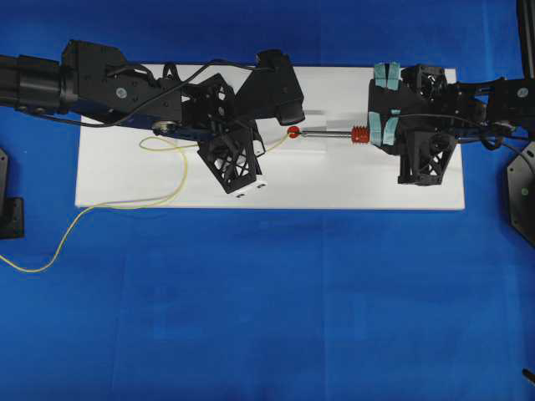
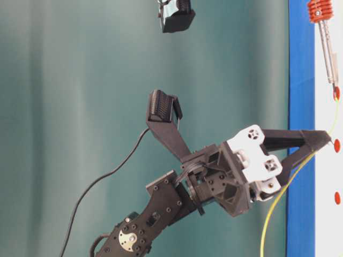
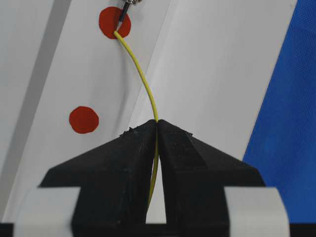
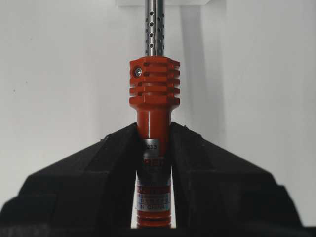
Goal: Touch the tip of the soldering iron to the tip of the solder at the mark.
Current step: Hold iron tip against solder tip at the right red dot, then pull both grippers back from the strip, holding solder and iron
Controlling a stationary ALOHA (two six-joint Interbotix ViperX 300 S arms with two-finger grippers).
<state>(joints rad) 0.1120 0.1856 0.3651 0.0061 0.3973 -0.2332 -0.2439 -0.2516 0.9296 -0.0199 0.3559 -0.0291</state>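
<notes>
The soldering iron (image 1: 334, 133) lies across the white board (image 1: 125, 167), and my right gripper (image 1: 374, 135) is shut on its red-orange handle (image 4: 154, 89). The silver shaft points left to a red mark (image 1: 293, 132). My left gripper (image 3: 157, 123) is shut on the thin yellow solder (image 3: 143, 79), which arcs up from the fingertips to that mark (image 3: 114, 22). There the solder's end meets the iron's dark tip (image 3: 122, 14). From table level, the iron's tip (image 2: 335, 90) sits on the mark, and the left gripper (image 2: 324, 140) is just below it.
A second red mark (image 3: 84, 119) lies left of the held solder, and a third (image 2: 337, 197) shows further along the board. The loose solder (image 1: 92, 209) trails off the board's left front onto the blue cloth (image 1: 267, 317). Black mounts stand at both table sides.
</notes>
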